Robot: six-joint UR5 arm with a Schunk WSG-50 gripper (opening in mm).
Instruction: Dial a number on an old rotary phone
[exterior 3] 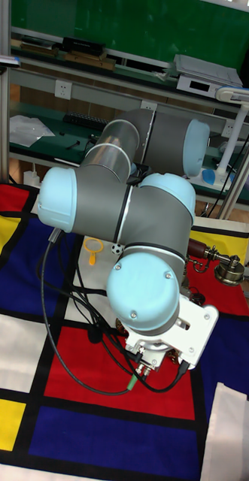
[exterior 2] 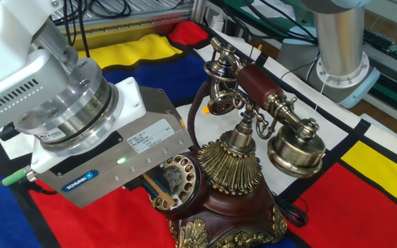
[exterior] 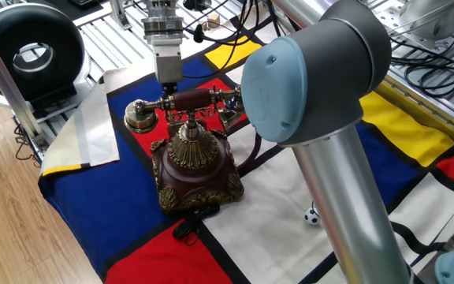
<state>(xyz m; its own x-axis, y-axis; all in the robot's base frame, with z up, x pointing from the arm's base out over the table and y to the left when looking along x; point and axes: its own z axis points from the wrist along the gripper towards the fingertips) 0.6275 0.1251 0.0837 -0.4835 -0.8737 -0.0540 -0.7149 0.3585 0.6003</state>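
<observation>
Phone: antique-style rotary phone (exterior: 194,170) with dark maroon squarish base and ornate brass trim, upright on a red panel of the cloth, near the cloth's corner in one fixed view.
Handset: maroon-and-brass handset (exterior 2: 267,103) lying across the brass cradle (exterior 2: 243,134), one brass cup at each end.
Dial: round brass finger wheel (exterior 2: 173,180) on the sloped front face of the base, tilted toward the gripper.
Gripper: grey block-bodied two-finger gripper (exterior 2: 158,191) lowered at the dial side of the phone, its body just beside the base; a slim tan stick-like tip at its underside reaching onto the dial wheel. Open or clenched: nearly closed, fingers showing below the body.
Gripper, one fixed view: pale body (exterior: 166,77) seen just behind the handset, on the far side of the phone.
Arm: grey tube with pale blue joint caps (exterior: 306,79), filling the foreground of one fixed view and covering most of the phone in the tall fixed view.
Cord: dark cord (exterior: 254,154) curving off the base beside the arm.
Tabletop: covered by a cloth of red, blue, yellow and white panels with black lines (exterior: 117,213).
Background: big black round ring-shaped device (exterior: 30,51) beyond the cloth's edge, well apart from the phone.
</observation>
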